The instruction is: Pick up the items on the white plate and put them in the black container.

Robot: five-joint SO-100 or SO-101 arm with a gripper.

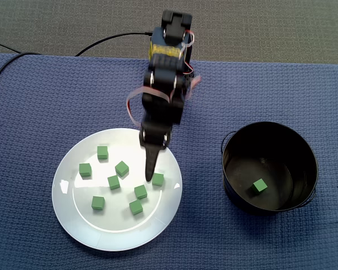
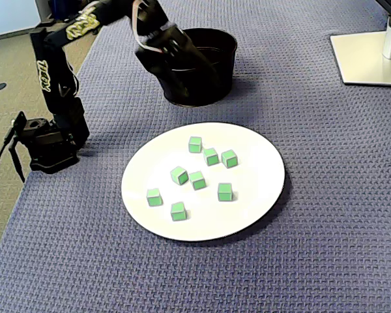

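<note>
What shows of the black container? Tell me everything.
The black container is a round, open-topped pail, glossy like painted metal, with a thin wire handle hanging against its side. It stands upright on the blue woven cloth. In a fixed view it sits right of the white plate and apart from it. One green cube lies on its floor. In a fixed view the arm hides part of its wall.

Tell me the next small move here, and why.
Probably lower the gripper onto the green cube beside its tip: it hangs above the white plate, which holds eight cubes, and the black container holds just one.
</note>
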